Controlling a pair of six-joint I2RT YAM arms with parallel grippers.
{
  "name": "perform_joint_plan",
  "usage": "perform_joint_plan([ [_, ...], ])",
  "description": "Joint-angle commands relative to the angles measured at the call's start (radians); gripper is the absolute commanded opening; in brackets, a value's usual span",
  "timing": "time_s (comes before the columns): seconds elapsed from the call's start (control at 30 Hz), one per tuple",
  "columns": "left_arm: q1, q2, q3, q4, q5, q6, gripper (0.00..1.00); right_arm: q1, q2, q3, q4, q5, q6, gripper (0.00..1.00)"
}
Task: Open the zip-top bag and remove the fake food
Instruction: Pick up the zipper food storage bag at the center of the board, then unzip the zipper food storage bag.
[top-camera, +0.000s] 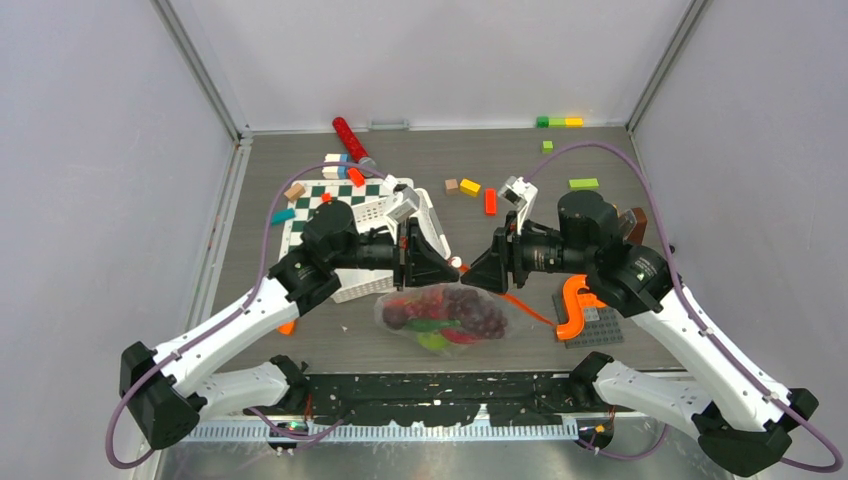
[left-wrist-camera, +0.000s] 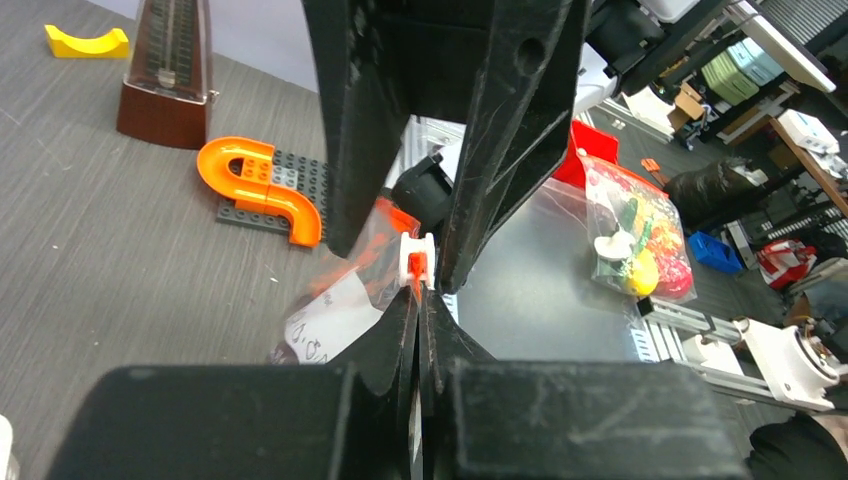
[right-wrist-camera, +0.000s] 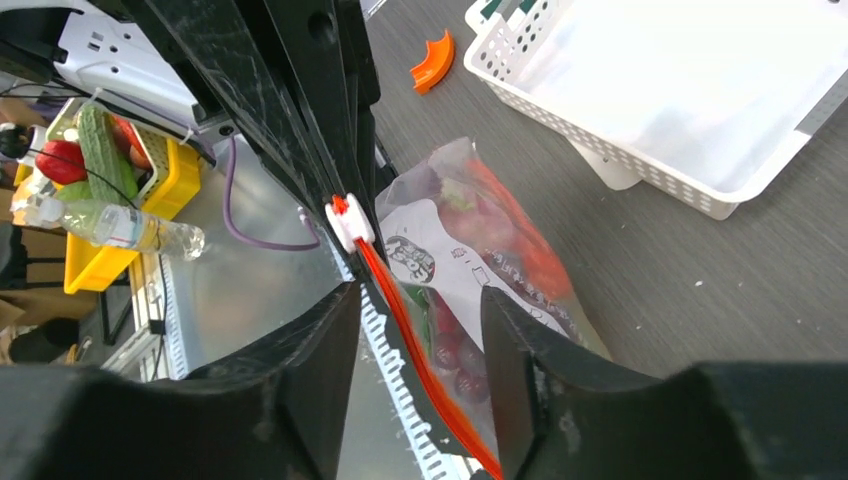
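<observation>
The zip-top bag (top-camera: 440, 315) hangs above the front part of the table, its top lifted between my two grippers. Fake food (top-camera: 447, 310) fills it: dark purple grapes (right-wrist-camera: 455, 355), red and green pieces. My left gripper (left-wrist-camera: 420, 295) is shut on the orange zip strip (right-wrist-camera: 400, 310), just beside the white slider (left-wrist-camera: 416, 258). My right gripper (right-wrist-camera: 420, 300) stands open facing it. The strip runs between its fingers (right-wrist-camera: 505, 340) without touching them. In the top view the left gripper (top-camera: 452, 268) and right gripper (top-camera: 472, 277) meet tip to tip above the bag.
A white slotted basket (right-wrist-camera: 700, 90) stands just behind the bag on the left. An orange curved track on a grey plate (top-camera: 572, 305) lies to the right, with a brown pyramid-shaped object (left-wrist-camera: 165, 75) behind it. A checkered board (top-camera: 330, 200) and loose coloured blocks lie further back.
</observation>
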Motion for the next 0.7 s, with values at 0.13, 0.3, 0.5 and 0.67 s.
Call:
perform_joint_plan([
  [0.13, -0.020, 0.011, 0.069, 0.078, 0.103, -0.007, 0.00, 0.003, 0.014, 0.096, 0.052, -0.043, -0.058, 0.67],
  [0.3, -0.028, 0.016, 0.070, 0.075, 0.113, -0.006, 0.00, 0.003, 0.040, 0.124, 0.055, -0.065, -0.070, 0.60],
  [0.5, -0.030, 0.025, 0.073, 0.073, 0.112, -0.002, 0.00, 0.003, 0.044, 0.122, 0.059, -0.096, -0.071, 0.53],
  [0.67, -0.031, 0.030, 0.076, 0.073, 0.109, -0.002, 0.00, 0.003, 0.032, 0.106, 0.060, -0.108, -0.071, 0.54],
])
